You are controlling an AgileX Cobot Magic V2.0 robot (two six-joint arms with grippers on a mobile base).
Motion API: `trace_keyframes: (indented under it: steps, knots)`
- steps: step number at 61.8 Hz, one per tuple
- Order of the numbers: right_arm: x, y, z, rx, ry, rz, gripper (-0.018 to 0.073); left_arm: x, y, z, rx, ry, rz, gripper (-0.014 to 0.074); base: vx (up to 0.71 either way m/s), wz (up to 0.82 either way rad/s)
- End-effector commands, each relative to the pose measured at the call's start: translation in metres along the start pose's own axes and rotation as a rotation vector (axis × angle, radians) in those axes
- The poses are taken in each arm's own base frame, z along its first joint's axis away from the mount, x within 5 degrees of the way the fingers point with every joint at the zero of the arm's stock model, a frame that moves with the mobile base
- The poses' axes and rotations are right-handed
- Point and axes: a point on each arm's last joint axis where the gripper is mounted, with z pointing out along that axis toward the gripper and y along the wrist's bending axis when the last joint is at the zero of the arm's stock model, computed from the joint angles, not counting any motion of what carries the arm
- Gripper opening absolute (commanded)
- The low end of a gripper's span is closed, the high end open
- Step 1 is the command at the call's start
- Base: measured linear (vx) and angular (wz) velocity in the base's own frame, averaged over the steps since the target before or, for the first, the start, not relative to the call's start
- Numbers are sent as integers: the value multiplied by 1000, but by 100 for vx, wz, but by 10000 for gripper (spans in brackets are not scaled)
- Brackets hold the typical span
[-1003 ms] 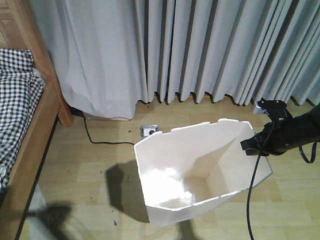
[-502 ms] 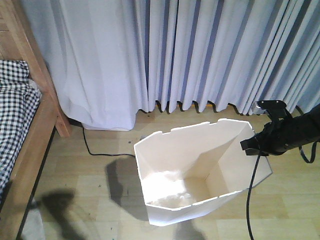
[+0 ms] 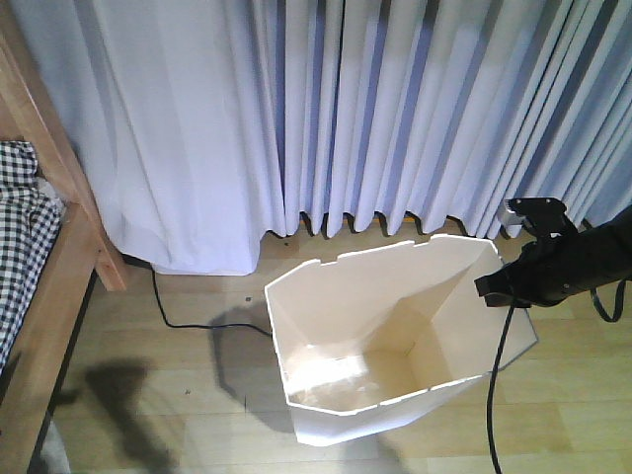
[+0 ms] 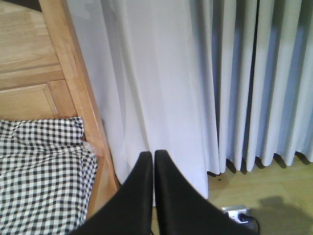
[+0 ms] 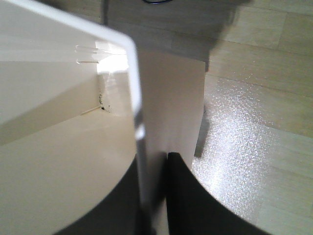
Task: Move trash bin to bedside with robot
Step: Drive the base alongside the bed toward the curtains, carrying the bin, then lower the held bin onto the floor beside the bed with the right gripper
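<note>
The white faceted trash bin point(image 3: 326, 415) with a cream inside is held up off the wooden floor in the middle of the front view. My right gripper point(image 3: 499, 286) is shut on the bin's right rim; in the right wrist view my right gripper point(image 5: 154, 166) has one jaw inside and one outside the wall of the bin point(image 5: 171, 98). The bed point(image 3: 44, 286), wooden-framed with checkered bedding point(image 3: 20, 237), is at the left edge, apart from the bin. My left gripper point(image 4: 153, 155) is shut and empty, facing the bed point(image 4: 73, 83) and curtain.
Grey-white curtains point(image 3: 346, 109) hang behind the bin down to the floor. A black cable point(image 3: 188, 321) runs over the floor left of the bin. A white power strip point(image 4: 235, 212) lies on the floor by the curtain. My arm's cable point(image 3: 497, 395) hangs at the right.
The whole view has advanced toward the curtain and shifted: the bed has slid left and partly out of view, and the floor socket has vanished behind the bin. The bin stays gripped.
</note>
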Motion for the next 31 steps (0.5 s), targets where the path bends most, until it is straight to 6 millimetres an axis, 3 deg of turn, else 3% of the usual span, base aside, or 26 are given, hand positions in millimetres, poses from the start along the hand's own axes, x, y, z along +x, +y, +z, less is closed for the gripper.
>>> trace_keyframes:
  steps: [1,31]
  knots:
    - [-16,13,-22,-79,-87,60,-7,2,-2,2,12,-56,-11,-6,9,-3]
    - [-16,13,-22,-79,-87,60,-7,2,-2,2,12,-56,-11,-6,4,0]
